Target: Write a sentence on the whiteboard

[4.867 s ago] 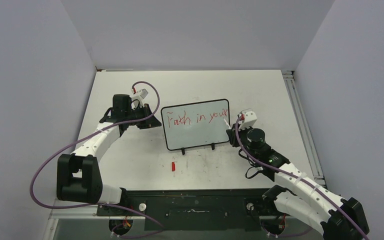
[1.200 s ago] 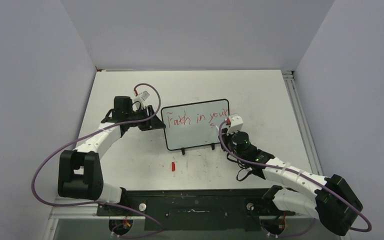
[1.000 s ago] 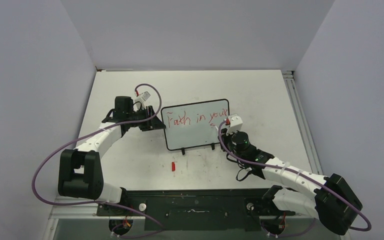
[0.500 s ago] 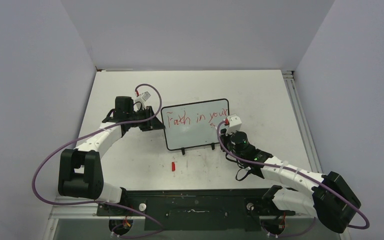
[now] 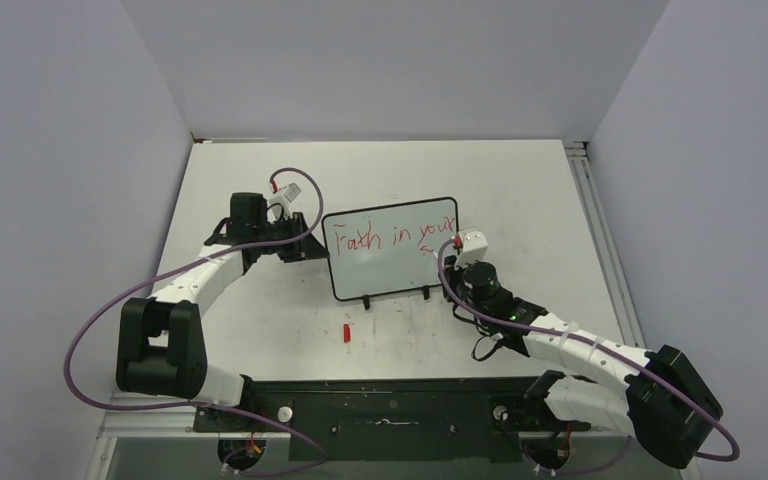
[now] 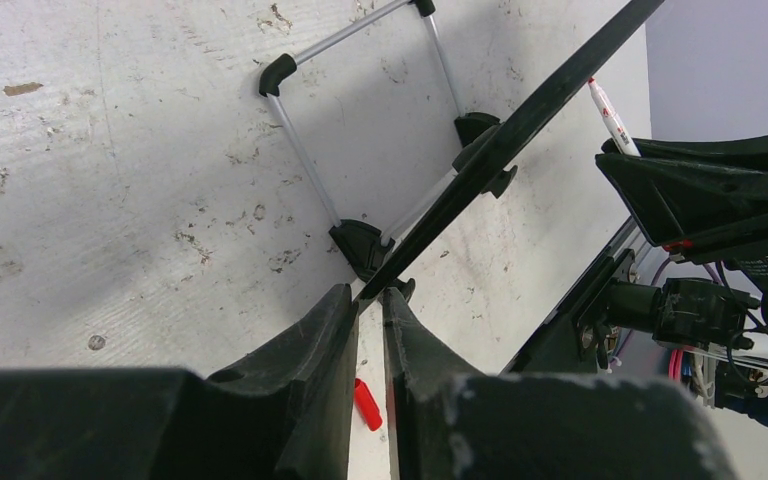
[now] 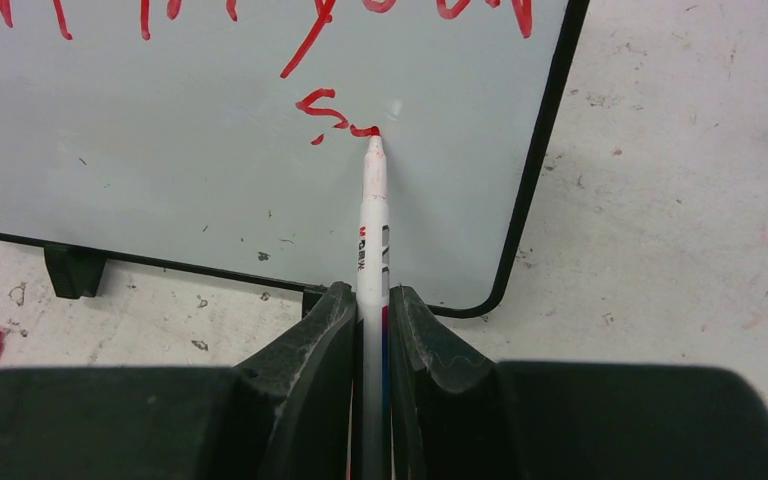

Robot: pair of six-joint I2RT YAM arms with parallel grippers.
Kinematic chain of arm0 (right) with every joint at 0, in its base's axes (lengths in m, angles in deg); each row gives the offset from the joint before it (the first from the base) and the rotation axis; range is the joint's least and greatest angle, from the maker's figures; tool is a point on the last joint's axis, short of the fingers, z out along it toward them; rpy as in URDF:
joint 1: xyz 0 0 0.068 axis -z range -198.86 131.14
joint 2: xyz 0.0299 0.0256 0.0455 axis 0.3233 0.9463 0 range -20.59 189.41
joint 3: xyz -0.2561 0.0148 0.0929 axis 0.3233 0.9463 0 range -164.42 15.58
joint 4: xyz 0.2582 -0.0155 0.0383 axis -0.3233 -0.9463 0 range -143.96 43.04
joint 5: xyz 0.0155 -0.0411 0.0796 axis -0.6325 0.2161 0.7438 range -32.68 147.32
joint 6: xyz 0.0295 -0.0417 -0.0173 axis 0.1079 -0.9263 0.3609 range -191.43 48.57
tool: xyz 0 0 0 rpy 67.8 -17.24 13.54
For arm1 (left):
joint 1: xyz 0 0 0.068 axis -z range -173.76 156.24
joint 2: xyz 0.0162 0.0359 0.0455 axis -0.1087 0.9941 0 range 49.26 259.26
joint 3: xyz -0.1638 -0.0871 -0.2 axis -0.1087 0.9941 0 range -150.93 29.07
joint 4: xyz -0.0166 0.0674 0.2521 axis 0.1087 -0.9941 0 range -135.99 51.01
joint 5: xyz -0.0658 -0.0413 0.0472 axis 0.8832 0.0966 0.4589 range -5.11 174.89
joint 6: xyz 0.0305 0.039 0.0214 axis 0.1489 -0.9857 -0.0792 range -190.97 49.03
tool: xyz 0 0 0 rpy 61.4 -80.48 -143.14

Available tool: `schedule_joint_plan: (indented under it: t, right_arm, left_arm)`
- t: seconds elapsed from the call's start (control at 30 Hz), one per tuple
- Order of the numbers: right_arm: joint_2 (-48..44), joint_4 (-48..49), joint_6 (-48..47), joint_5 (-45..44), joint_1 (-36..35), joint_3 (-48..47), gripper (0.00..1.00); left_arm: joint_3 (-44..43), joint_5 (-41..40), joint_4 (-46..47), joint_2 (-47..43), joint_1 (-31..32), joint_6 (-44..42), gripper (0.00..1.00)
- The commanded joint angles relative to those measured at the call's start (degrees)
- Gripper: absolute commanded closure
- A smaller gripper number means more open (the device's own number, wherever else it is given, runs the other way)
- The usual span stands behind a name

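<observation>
The top of the sentence [image 5: 392,238] is cut off in the right wrist view; from above it reads "Faith in your" in red. A second line under it so far is only a small squiggle like an "s". The marker [image 7: 373,215] has a red "M" and grey print too small to read, and its rear is hidden between the fingers of the right claw [image 7: 370,295], which is clamped on it. Its tip touches the board [image 5: 390,268] at the end of the squiggle. The board stands tilted mid-table [image 5: 520,190] on two black feet, with a wire stand [image 6: 305,150] behind it. The left claw [image 6: 370,292] is pinched onto the board's left edge. A red cap [image 5: 346,332] lies just in front of the board.
</observation>
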Motion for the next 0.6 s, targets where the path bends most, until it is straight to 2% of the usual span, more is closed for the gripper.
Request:
schedule_joint_plan:
  t: [0.0,0.57]
  right_arm:
    - [-1.2,1.18,0.2,-2.37,0.91,-0.04,0.95]
    - [2.41,3.92,-2.33,-0.42,1.49,-2.86,0.95]
  left_arm:
    - [-2.14,0.01,1.15,0.02,0.16,-0.83,0.86]
    - [-2.26,0.21,1.11,-0.08,0.13,-1.0,0.87]
